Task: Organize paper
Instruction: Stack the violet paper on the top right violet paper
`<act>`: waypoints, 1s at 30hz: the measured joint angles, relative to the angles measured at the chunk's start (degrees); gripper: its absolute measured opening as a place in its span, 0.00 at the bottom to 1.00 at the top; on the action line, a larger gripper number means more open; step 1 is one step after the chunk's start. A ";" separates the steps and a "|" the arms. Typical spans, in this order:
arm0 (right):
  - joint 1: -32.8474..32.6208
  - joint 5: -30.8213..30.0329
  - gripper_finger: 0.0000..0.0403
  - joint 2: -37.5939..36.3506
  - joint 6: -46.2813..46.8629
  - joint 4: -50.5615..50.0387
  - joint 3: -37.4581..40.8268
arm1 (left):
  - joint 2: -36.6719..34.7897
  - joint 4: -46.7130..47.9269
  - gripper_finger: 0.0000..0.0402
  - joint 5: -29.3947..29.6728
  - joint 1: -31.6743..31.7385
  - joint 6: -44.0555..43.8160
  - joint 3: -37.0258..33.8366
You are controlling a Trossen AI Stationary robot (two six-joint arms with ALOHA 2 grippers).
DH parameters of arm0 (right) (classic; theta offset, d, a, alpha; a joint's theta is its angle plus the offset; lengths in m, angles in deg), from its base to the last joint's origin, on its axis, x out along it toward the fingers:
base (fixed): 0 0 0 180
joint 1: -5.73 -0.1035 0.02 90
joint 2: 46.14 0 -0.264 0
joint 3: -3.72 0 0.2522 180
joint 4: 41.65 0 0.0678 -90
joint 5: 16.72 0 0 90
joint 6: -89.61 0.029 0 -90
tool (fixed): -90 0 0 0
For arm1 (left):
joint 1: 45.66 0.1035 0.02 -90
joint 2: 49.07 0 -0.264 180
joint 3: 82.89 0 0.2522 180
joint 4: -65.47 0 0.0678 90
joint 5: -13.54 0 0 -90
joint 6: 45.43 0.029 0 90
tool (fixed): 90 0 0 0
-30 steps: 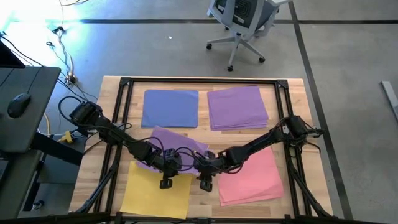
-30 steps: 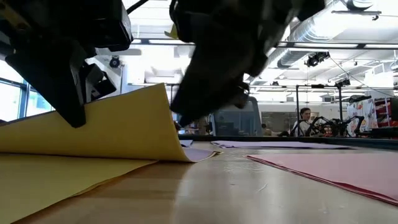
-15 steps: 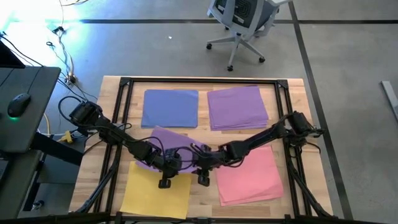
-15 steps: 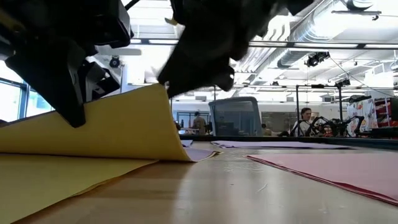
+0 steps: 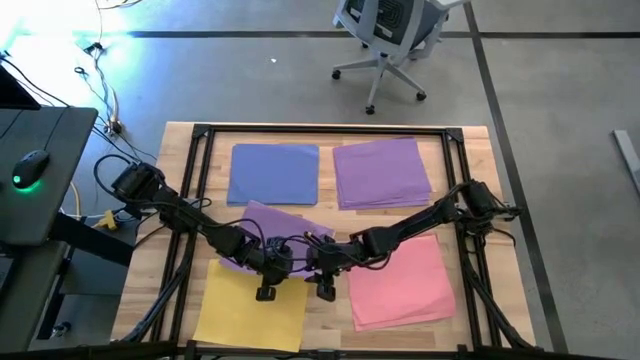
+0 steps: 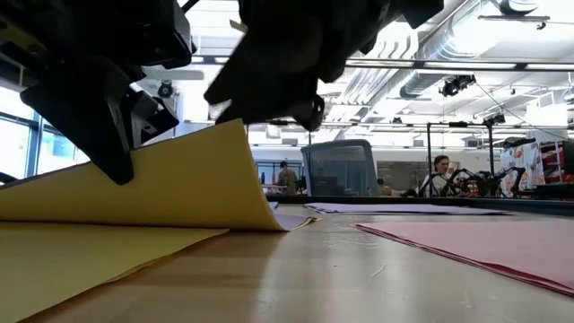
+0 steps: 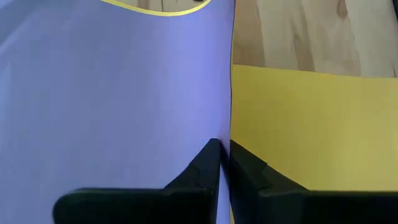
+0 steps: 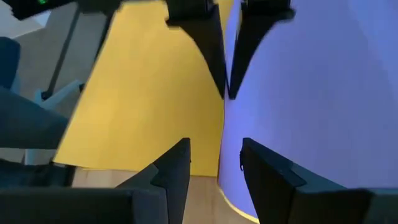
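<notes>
Four paper groups lie on the table: blue (image 5: 274, 173) far left, purple (image 5: 382, 172) far right, pink (image 5: 402, 283) near right, yellow (image 5: 250, 312) near left. A loose purple sheet (image 5: 290, 228) lies askew at the middle. My left gripper (image 5: 265, 292) is shut on a raised paper edge, purple (image 7: 124, 93) on top and yellow (image 6: 170, 184) underneath. My right gripper (image 8: 214, 158) is open, its fingers standing either side of that same edge, a little along from the left gripper (image 8: 227, 81). My left gripper pinches the raised paper edge (image 7: 225, 134) between its two fingers, purple sheet on top with a yellow sheet under it. The fingers slant down and come in across the edge. That edge is lifted off the table (image 6: 215, 144); the rest curves down onto the yellow stack.
A black frame (image 5: 325, 130) runs round the wooden table top. Bare wood (image 5: 325, 325) shows between the yellow and pink paper. An office chair (image 5: 385, 40) stands on the floor beyond the far edge, and a desk with a mouse (image 5: 30, 165) stands at the left.
My right gripper has moved a little toward the table's left and up, closing in on the raised corner of the paper. The lifted edge has stayed raised in my left gripper.
</notes>
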 joint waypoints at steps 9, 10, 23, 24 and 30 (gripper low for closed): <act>1.64 -1.99 0.31 0.75 8.00 -2.53 0.02 | 0.00 -0.01 0.00 -0.31 0.04 0.02 -0.04; 1.96 -0.96 0.31 0.75 8.89 -2.51 0.02 | 0.00 0.00 0.00 -0.29 0.04 0.02 -0.04; 4.32 8.28 0.31 1.14 13.10 -1.15 0.02 | 0.00 -0.01 0.00 -0.28 0.04 0.56 -0.04; 4.44 8.49 0.31 1.33 13.41 -1.13 0.02 | 0.00 0.00 0.00 -0.28 0.04 0.58 -0.04; 4.77 11.09 0.31 3.38 15.57 -0.14 0.02 | 0.00 0.13 0.00 -0.28 0.04 0.61 -0.04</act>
